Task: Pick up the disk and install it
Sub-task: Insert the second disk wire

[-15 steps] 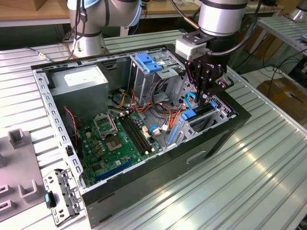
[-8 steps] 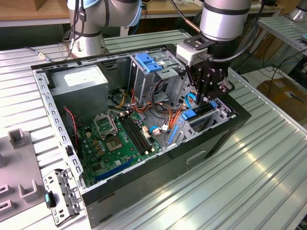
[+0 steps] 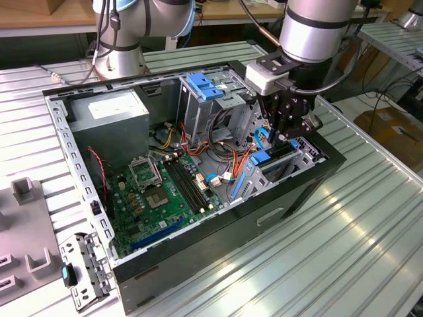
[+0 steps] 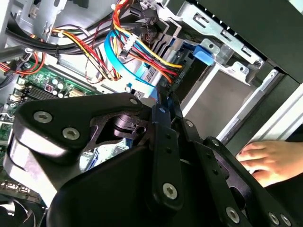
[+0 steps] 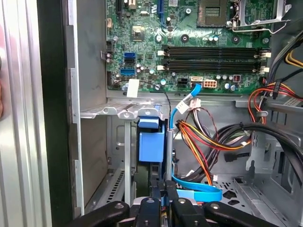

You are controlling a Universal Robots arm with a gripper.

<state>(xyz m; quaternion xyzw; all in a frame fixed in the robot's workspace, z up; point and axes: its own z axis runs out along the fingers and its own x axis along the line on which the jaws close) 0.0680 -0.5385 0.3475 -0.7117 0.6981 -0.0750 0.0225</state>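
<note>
Black jaws, pinched narrow, hang just above the blue-railed disk [image 3: 263,158] standing edgewise in the computer case [image 3: 198,261], label hidden.

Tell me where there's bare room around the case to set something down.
The ribbed table top on the exterior view's right of the computer case is bare. Inside, it is crowded: cables between the drive cage and the gripper, with the motherboard beside them.

Disk [image 5: 166,161] mostly hidden; tool [image 5: 164,201] tips in view
</note>
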